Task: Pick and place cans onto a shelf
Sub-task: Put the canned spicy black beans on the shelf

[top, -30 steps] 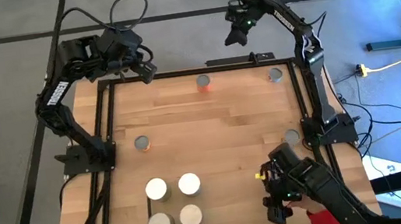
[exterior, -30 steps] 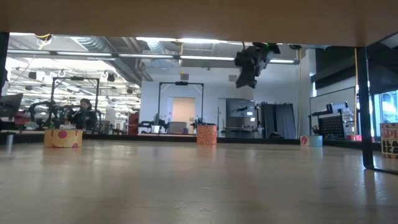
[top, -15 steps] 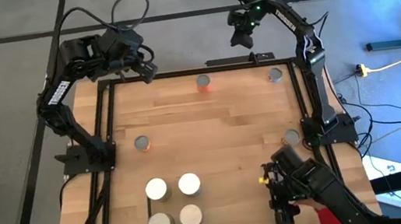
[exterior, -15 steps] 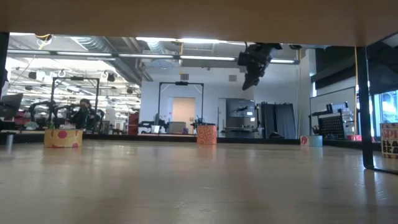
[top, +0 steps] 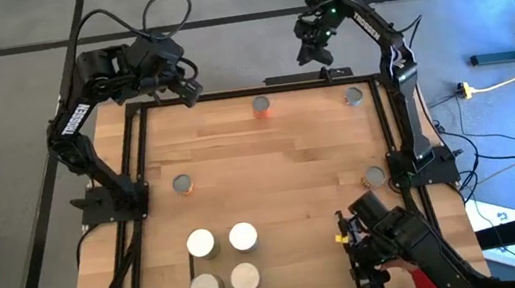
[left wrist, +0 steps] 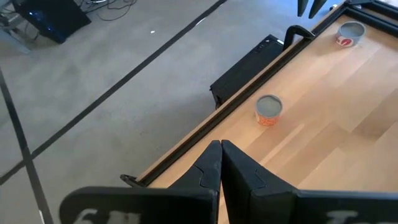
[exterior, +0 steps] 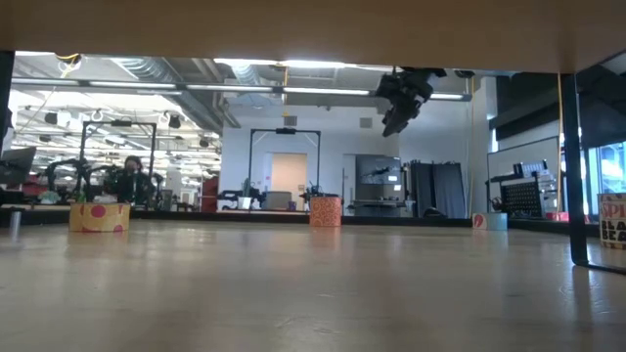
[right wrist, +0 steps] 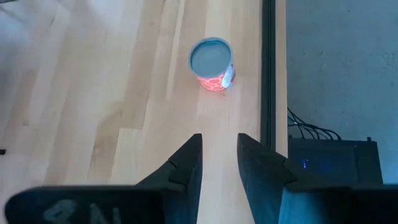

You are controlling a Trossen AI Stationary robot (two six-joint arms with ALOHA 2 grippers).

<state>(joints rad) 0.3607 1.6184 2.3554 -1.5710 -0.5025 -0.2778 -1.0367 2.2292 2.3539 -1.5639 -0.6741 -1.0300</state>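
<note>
Eight cans, four white-topped on the shelf; left end effector closed, right end effector narrowly parted.

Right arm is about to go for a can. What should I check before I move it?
1. Right pincer open and empty: ok.
2. Target can upright and ahead of the pincer: ok.
3. Pincer down at can height: not ok; in the low view it hangs high above the table.
4. Opening wide enough for the can: not ok; too narrow.
5. Room on the shelf: ok, bare wood beside the four cans there.
6. Left pincer out of the way: ok, shut at the far left corner.
</note>
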